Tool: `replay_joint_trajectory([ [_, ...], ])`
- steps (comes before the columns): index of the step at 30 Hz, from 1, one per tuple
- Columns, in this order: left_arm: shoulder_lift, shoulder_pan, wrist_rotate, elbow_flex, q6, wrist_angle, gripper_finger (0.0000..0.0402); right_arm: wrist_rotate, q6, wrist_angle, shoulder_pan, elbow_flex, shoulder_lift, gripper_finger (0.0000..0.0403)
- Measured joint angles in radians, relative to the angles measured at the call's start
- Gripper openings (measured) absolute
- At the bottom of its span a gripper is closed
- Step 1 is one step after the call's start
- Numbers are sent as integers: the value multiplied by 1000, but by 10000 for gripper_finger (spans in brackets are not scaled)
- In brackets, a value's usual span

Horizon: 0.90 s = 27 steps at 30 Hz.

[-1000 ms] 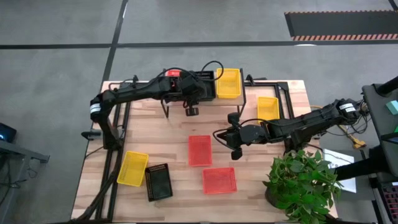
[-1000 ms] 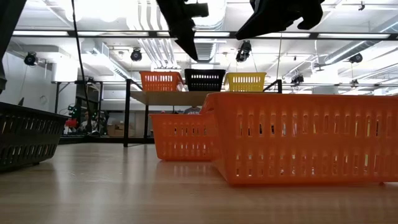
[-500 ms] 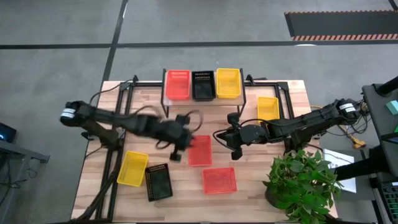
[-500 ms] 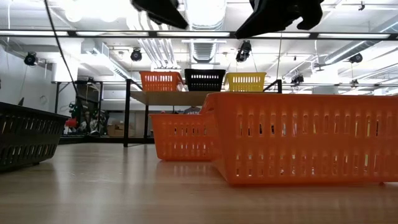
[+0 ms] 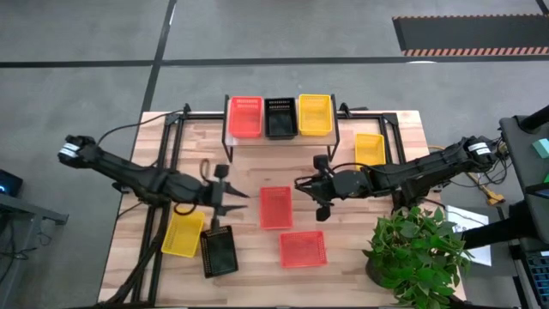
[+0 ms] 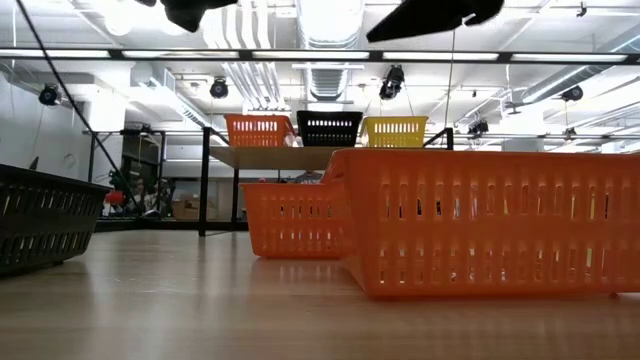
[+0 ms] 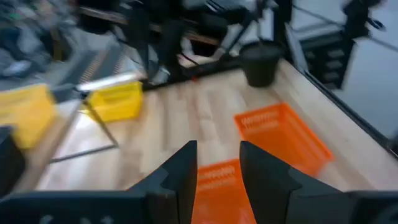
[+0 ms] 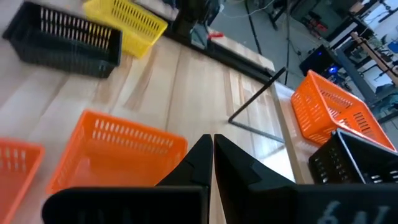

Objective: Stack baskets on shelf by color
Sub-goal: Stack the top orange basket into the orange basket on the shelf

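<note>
Left gripper [image 5: 230, 199], fingers apart, hovers beside 1 orange basket [image 5: 275, 207]; right gripper [image 5: 319, 190], pinched empty, flanks it.

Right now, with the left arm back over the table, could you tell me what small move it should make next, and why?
Probably lower the open left gripper onto the black basket just in front of it. The shelf holds one red, one black and one yellow basket, so that black one could go on the black basket on the shelf. The right gripper waits shut.
</note>
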Motion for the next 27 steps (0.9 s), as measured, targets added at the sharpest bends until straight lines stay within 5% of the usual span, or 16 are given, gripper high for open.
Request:
replay_joint_trajectory([
  [8,-159,1,-150,-80,145,71,105,-61,62,143,0,0,86,9],
  [16,-252,1,-152,-80,334,79,105,-121,174,213,0,37,228,9],
  [27,-340,1,-160,-101,391,76,105,-158,382,-233,3,340,409,33],
])
